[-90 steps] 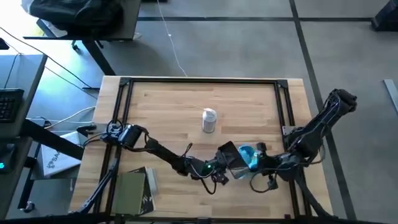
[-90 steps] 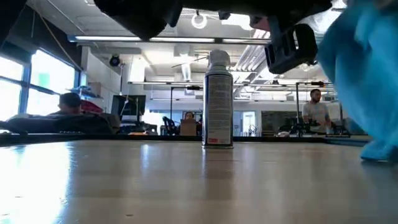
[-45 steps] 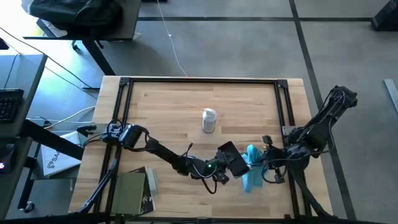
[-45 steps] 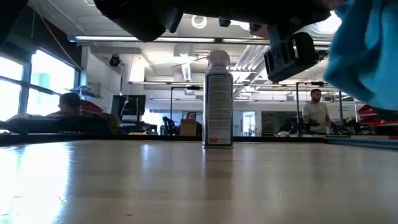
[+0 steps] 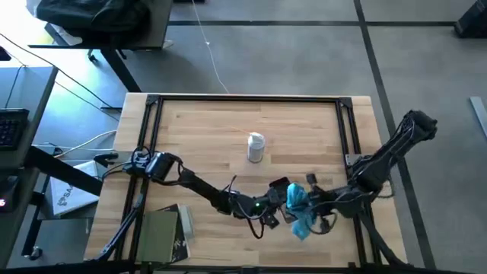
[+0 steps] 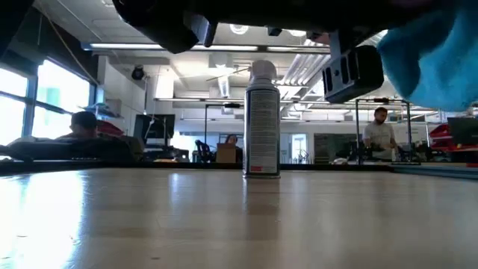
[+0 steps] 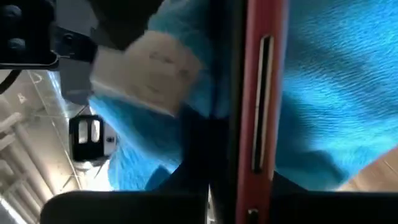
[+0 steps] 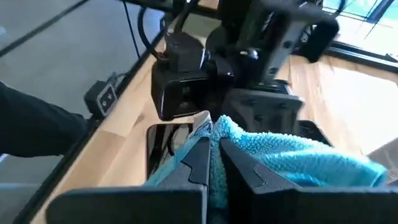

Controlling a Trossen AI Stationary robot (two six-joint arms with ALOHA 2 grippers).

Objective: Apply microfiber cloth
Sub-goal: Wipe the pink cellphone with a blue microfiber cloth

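Two of my dark arms meet low over the front right part of the pale wooden counter (image 5: 213, 129), and the soft turquoise-blue microfiber cloth (image 5: 299, 209) hangs between them. My right hand (image 8: 214, 163) is clenched on the cloth: in the right wrist view its two dark fingers (image 8: 194, 163) pinch a fold of the fuzzy blue fabric, with the rest bunching out past them. From above, my right arm comes in from the counter's right edge and the cloth droops from its tip, clear of the wood; in the low view the cloth shows as a blue mass in the upper right corner, well above the counter surface.

My left hand (image 5: 278, 194) reaches in from the left side and sits right against the cloth. It holds something flat and dark with a red edge (image 7: 260, 93), which the left wrist view shows pressed close to the blue weave; a pale, blurred patch also lies against the cloth there, and I cannot make out what it is. Whether the left fingers are fully clamped I cannot tell.

One white cylindrical spray can with a rounded cap (image 6: 262, 119) stands upright near the middle of the counter, well apart from both hands. Beyond the counter, people (image 6: 380, 134) sit and stand in the room.
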